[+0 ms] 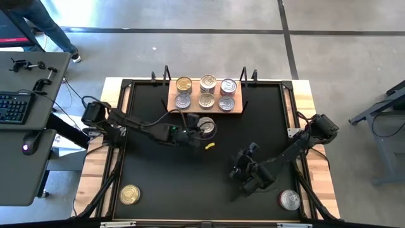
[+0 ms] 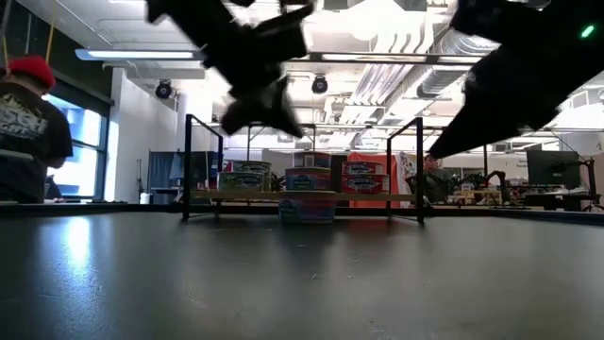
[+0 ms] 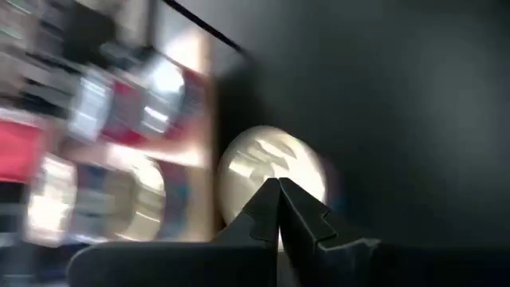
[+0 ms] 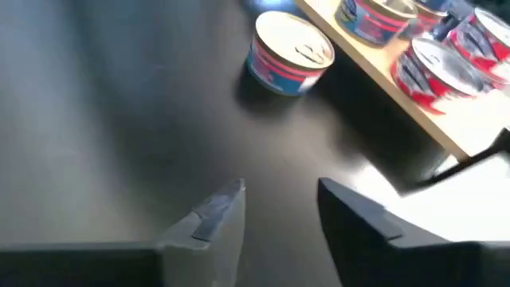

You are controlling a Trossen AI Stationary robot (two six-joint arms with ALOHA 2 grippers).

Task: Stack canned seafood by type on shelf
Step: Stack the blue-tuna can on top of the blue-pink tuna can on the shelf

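The shelf, a light wooden board with black uprights, stands at the table's far middle and carries several cans of seafood in two rows. One silver-lidded can stands on the table just in front of the board, also seen in the right wrist view and the low view. My left gripper is shut and hovers beside and above this can. My right gripper is open with nothing between its fingers, over the table's right middle, pointing toward that can.
A gold-lidded can stands at the near left corner and a silver-lidded one with a red side at the near right. A small yellow mark is on my left gripper. A person stands beyond the table's left.
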